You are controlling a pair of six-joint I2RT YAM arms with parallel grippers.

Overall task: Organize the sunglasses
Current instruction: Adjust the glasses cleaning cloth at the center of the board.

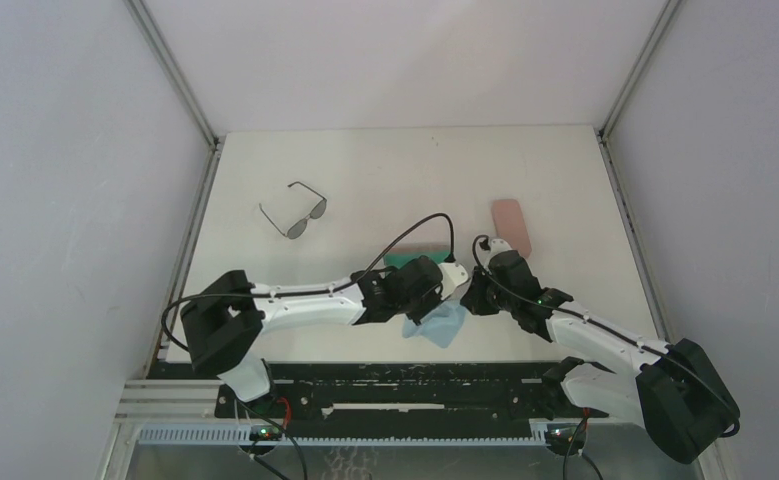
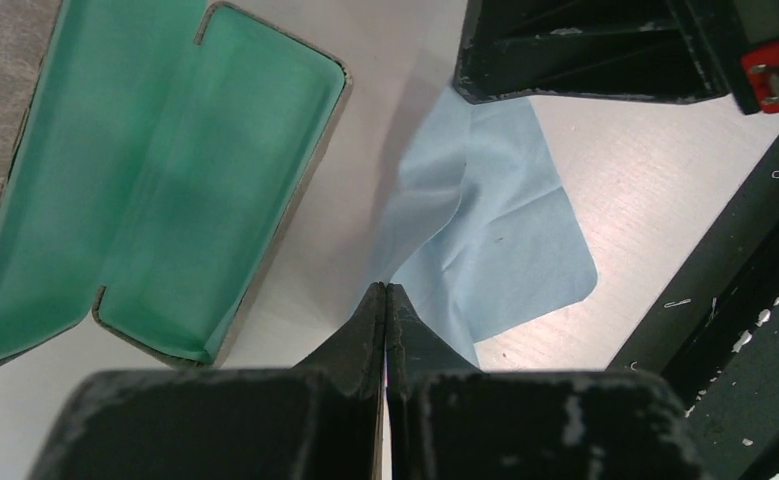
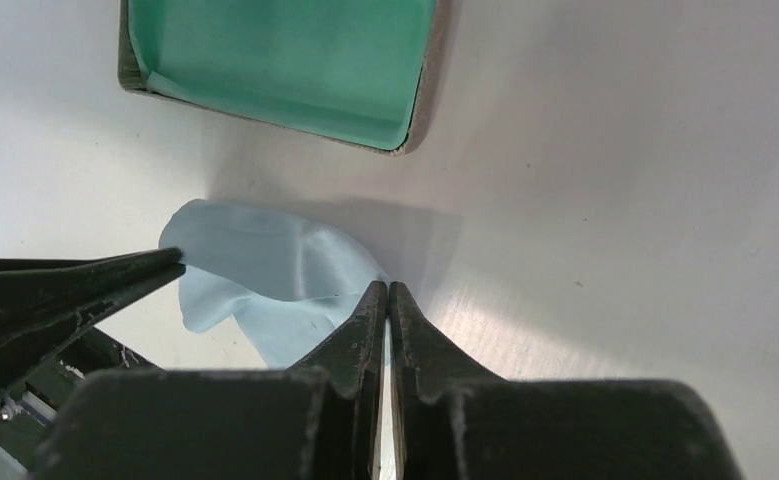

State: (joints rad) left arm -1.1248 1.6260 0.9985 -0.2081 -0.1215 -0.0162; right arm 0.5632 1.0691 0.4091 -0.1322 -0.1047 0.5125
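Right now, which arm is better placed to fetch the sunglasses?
Left. The sunglasses lie far left, on that arm's side. The right claw would likely have to cross the left claw and the open case. Both claws pinch the blue cloth.

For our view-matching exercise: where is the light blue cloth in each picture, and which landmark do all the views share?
Top external: the light blue cloth lies low, just right of centre.
Left wrist: the cloth is right of centre.
Right wrist: the cloth is lower left of centre, partly raised.
Shared landmark: the open case with green lining, beside the cloth.
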